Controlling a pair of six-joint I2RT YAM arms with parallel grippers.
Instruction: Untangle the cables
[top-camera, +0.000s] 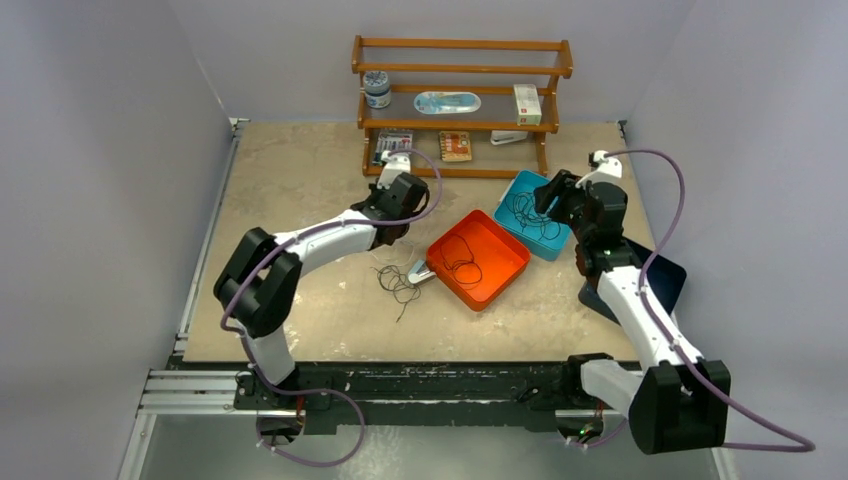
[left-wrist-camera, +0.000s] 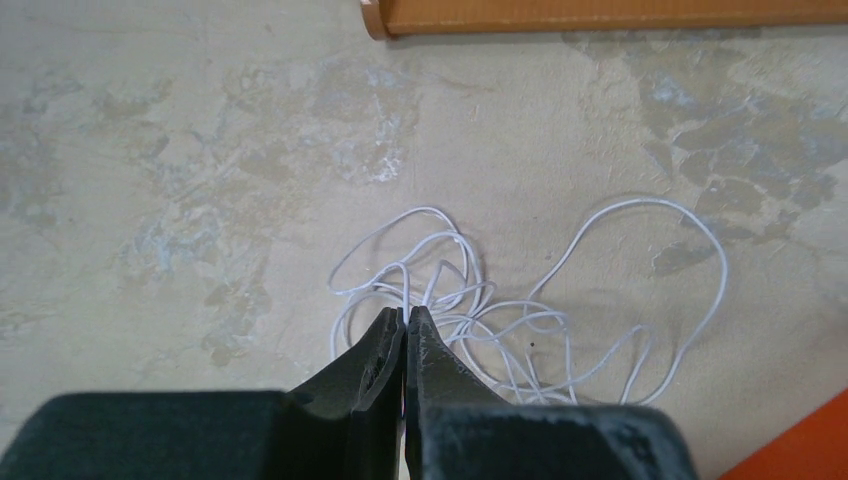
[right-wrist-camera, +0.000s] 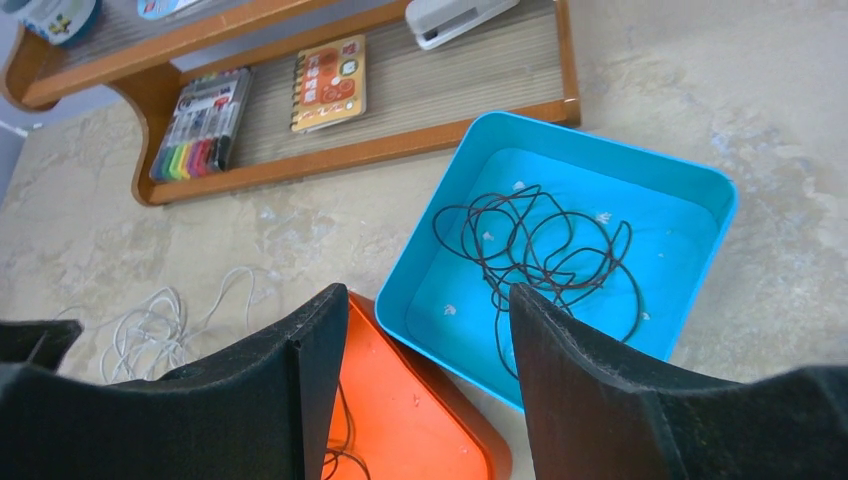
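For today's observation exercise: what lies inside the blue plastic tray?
Loosely tangled thin dark cable lies in the blue plastic tray. A finger of the right gripper hides its near edge.

Left gripper (left-wrist-camera: 405, 318): jaws pressed together, low, left of the orange tray (top-camera: 505, 258). Right gripper (right-wrist-camera: 428, 295): jaws spread wide, right of that tray.

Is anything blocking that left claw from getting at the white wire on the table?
Nothing visible does. The left gripper, jaws shut, has its tips right at the white cable tangle; the orange tray sits off to one side.
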